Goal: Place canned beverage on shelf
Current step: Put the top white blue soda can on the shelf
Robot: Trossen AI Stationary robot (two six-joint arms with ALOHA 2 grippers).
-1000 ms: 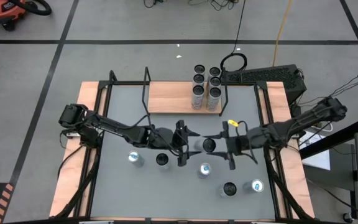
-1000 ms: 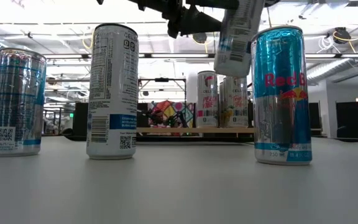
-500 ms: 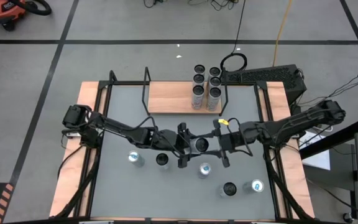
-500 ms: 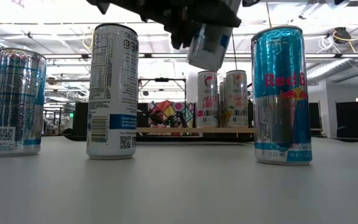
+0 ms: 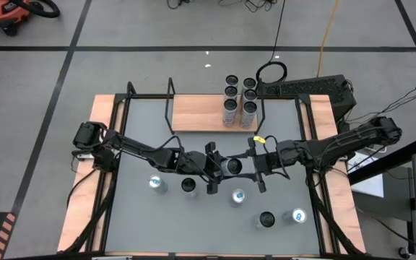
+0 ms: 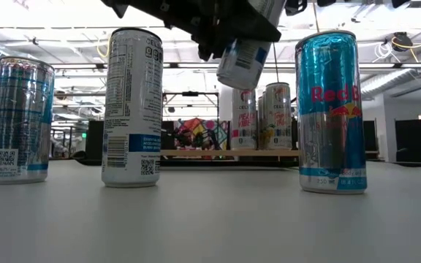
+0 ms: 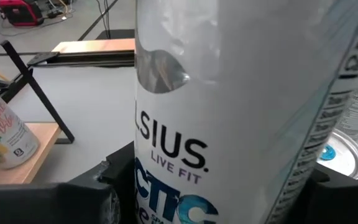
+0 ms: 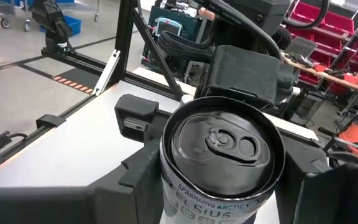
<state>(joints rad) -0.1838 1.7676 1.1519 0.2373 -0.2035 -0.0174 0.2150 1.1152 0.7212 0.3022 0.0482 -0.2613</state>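
Note:
A white Celsius can [image 5: 233, 167] with a black top hangs in the air over the middle of the table, between my two grippers. My right gripper [image 5: 248, 167] reaches it from the table's right and is shut on it. From the left comes my left gripper [image 5: 221, 167], open, one finger on each side of the can [image 7: 229, 124]. The can's lower end [image 6: 241, 64] shows tilted below the dark grippers. The shelf [image 5: 197, 114], a light-wood board in a black rod frame, stands at the far side, with several cans [image 5: 238, 101] on its right end. My right gripper pinches the can's side wall just below its top rim [image 8: 173, 186] between its two fingers [image 8: 138, 171]. The fingers come in level from the table's right. The can is lifted clear of the table and tilted, its top up. Whether my left gripper's fingers touch the can, I cannot tell.
Several more cans stand on the grey tabletop toward its near edge: [image 5: 157, 184], [image 5: 188, 186], [image 5: 237, 196], [image 5: 266, 219], [image 5: 297, 215]. The shelf's left half is bare wood. Black frame rods [image 5: 170, 101] rise at the shelf's ends.
My right gripper has carried the can toward the table's left, in between my left gripper's fingers. The can has tipped, its lower end now swung toward the left.

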